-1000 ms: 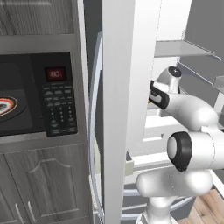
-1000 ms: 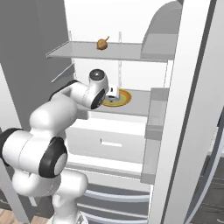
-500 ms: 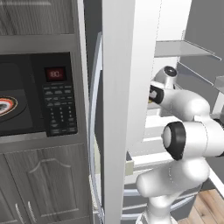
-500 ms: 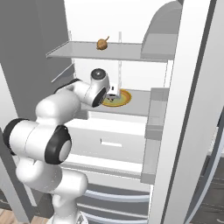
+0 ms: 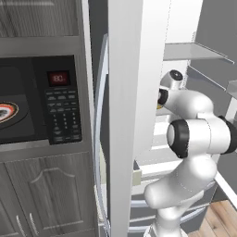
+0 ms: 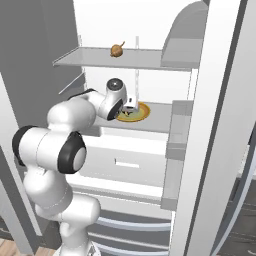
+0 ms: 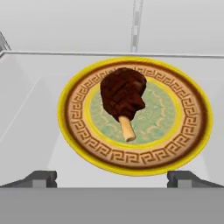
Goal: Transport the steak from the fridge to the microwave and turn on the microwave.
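Matt dark rough steak (image 7: pixel 122 94) on glossy glazed plate (image 7: pixel 194 131); smooth see-through glass-like fridge (image 6: pixel 150 80) shelves; wood-grain cabinets (image 5: pixel 46 194); dark glass microwave (image 5: pixel 28 99).

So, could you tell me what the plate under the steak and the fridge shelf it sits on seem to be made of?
The plate looks like glazed ceramic: a smooth yellow rim and a printed brown key pattern around a green centre. The steak on it is dark, grill-marked meat with a pale bone end. The fridge shelf looks like smooth, see-through glass, though clear plastic is possible.
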